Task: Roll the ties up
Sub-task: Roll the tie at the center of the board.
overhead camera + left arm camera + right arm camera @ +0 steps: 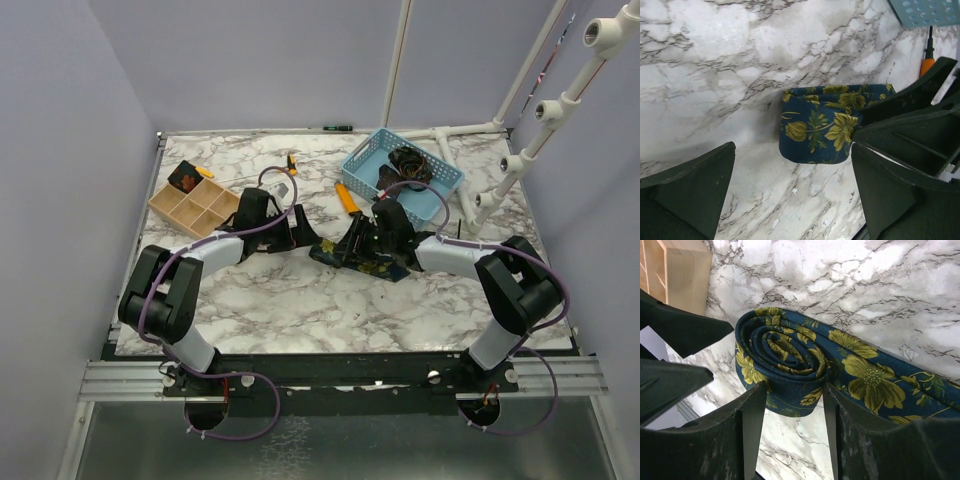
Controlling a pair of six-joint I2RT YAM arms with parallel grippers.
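A navy tie with yellow-green flowers (362, 258) lies mid-table. Its end is wound into a coil (782, 355), and the loose tail (880, 385) runs off to the right. My right gripper (792, 405) has its two fingers pressed against the near part of the coil, one on each side. The coil (815, 132) stands on edge just beyond the fingertips of my left gripper (792, 192), which is wide open over bare marble and touches nothing. A second dark roll with red-orange marks (186, 180) sits in a compartment of the wooden box (205, 215).
A blue basket (440, 195) at the back right holds a dark bundle (408, 163). Orange-handled tools (345, 197) (292, 160) lie behind the grippers. White pipe framing (530, 150) rises at the right. Both grippers are close together at mid-table.
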